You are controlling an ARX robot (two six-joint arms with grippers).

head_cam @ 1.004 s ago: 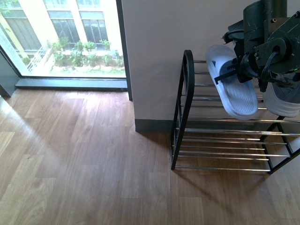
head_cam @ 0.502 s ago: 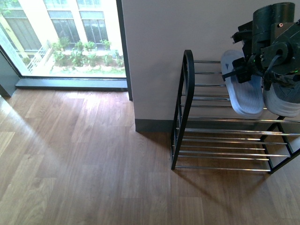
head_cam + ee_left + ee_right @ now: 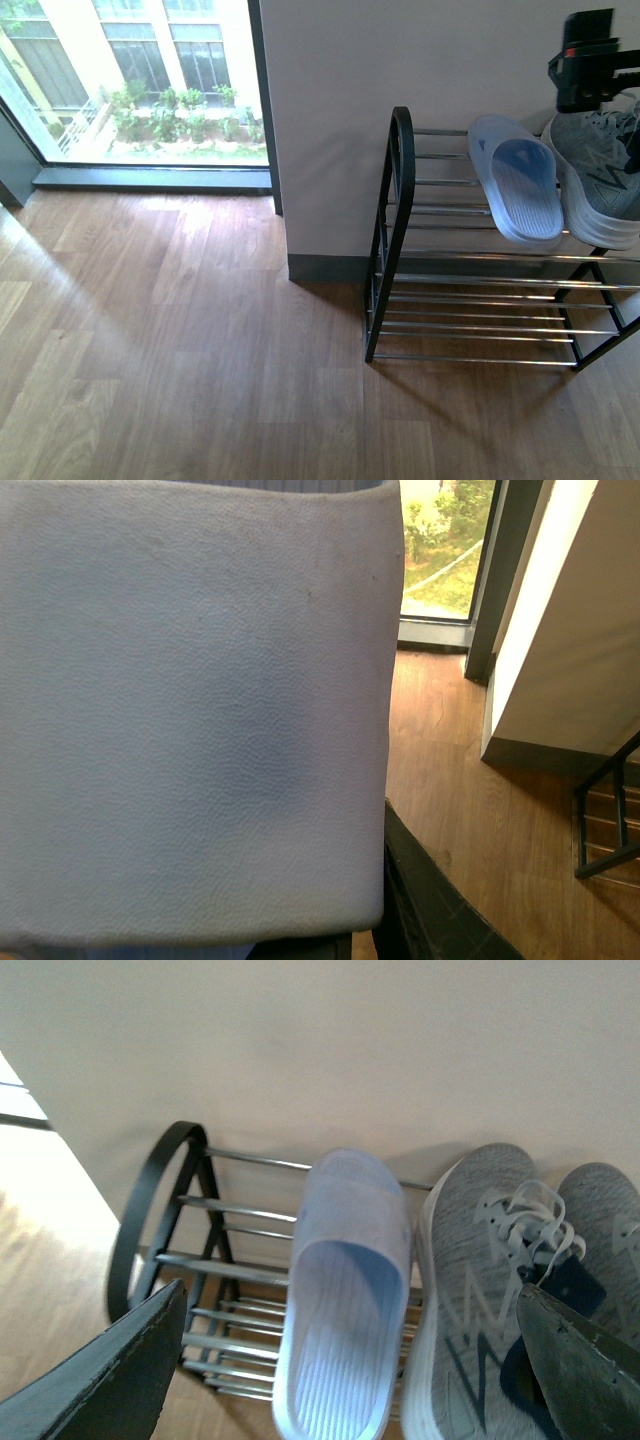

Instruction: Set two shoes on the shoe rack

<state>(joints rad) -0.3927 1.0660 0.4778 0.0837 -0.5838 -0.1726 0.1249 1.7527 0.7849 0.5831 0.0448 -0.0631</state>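
One pale blue slipper (image 3: 520, 185) lies on the top rods of the shoe rack (image 3: 400, 180), toe towards the wall, next to a grey sneaker (image 3: 600, 180). In the right wrist view the slipper (image 3: 345, 1290) lies beside two grey sneakers (image 3: 470, 1290) on the rack (image 3: 150, 1200). My right gripper (image 3: 345, 1380) is open and empty above them, and part of its arm (image 3: 590, 60) shows at the top right of the front view. My left gripper (image 3: 340, 935) is shut on another pale blue slipper (image 3: 190, 710), which fills its view. The left gripper is out of the front view.
The rack stands against a pale wall (image 3: 400, 60) on a wooden floor (image 3: 180, 340). Its lower tiers (image 3: 480, 320) hold nothing that I can see. A floor-length window (image 3: 130, 80) lies to the left. A corner of the rack (image 3: 610, 810) shows in the left wrist view.
My right gripper has let go of the slipper on the top shelf and drawn back up and to the right. The slipper now rests flat, footbed up, beside the sneaker.
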